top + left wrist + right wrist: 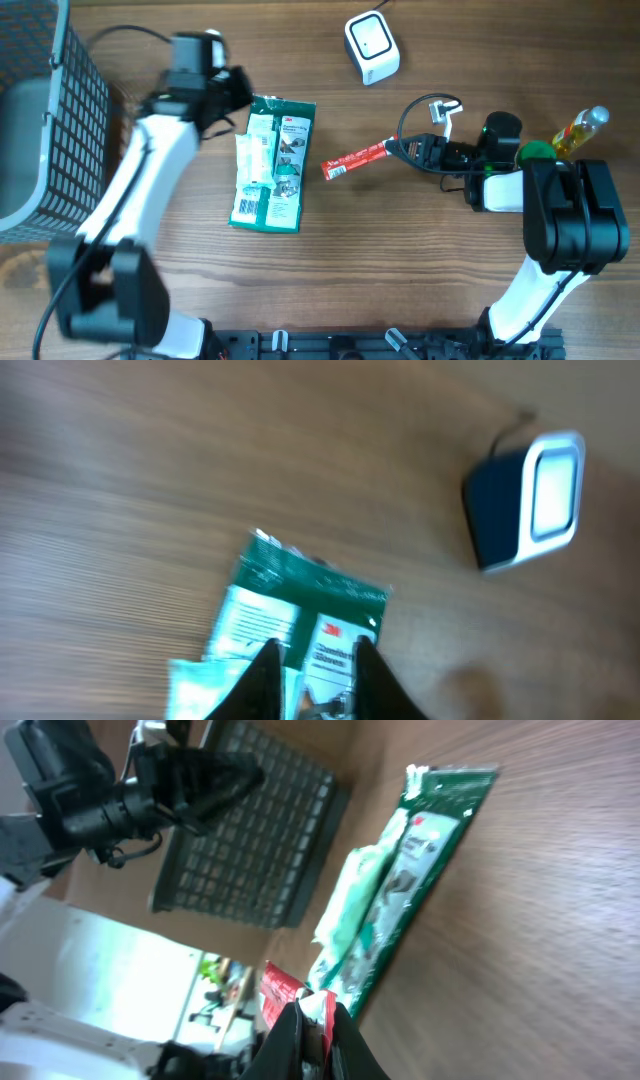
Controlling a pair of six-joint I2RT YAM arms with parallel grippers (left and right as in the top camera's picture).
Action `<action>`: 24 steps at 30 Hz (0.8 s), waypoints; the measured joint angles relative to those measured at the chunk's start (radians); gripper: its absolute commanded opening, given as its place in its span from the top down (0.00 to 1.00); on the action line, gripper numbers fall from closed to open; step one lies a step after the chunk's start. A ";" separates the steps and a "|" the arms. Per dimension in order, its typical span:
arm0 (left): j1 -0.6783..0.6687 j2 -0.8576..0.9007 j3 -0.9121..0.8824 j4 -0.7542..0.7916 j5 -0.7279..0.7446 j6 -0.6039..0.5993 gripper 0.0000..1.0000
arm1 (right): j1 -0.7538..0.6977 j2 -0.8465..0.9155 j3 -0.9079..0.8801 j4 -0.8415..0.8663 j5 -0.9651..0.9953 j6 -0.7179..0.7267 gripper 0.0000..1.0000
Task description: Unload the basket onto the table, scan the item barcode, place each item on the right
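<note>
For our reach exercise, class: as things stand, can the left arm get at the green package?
Probably yes. The left fingers hang high above the table, near the top edge of the green package, slightly apart, and nothing lies between them and it. A long drop should do.

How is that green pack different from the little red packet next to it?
The green pack is broad and rectangular; the red packet is a thin strip. The green pack lies flat on the table; the red packet is pinched at one end by the right gripper. The green pack points up the table; the red packet slants across it. Both are printed wrappers.
</note>
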 measured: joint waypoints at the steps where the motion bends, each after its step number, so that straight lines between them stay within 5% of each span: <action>1: 0.033 -0.028 0.002 -0.009 0.000 0.000 0.36 | 0.000 0.000 -0.003 0.050 -0.012 0.055 0.95; 2: 0.060 -0.044 0.002 -0.014 -0.003 0.005 0.00 | 0.000 -0.001 -0.011 0.113 -0.017 0.094 0.95; 6: 0.153 -0.050 0.002 -0.063 -0.007 0.000 0.00 | 0.000 -0.105 -0.130 0.437 0.022 0.331 0.95; 9: 0.163 -0.050 0.002 -0.097 -0.007 0.001 0.00 | 0.000 -0.270 -0.216 0.464 0.079 0.451 0.95; 18: 0.162 -0.050 0.002 -0.100 -0.007 0.001 0.00 | 0.000 -0.615 -0.352 0.135 0.226 0.514 0.95; 24: 0.162 -0.050 0.002 -0.100 -0.008 0.001 0.00 | 0.000 -0.858 -0.370 -0.378 0.310 0.425 0.96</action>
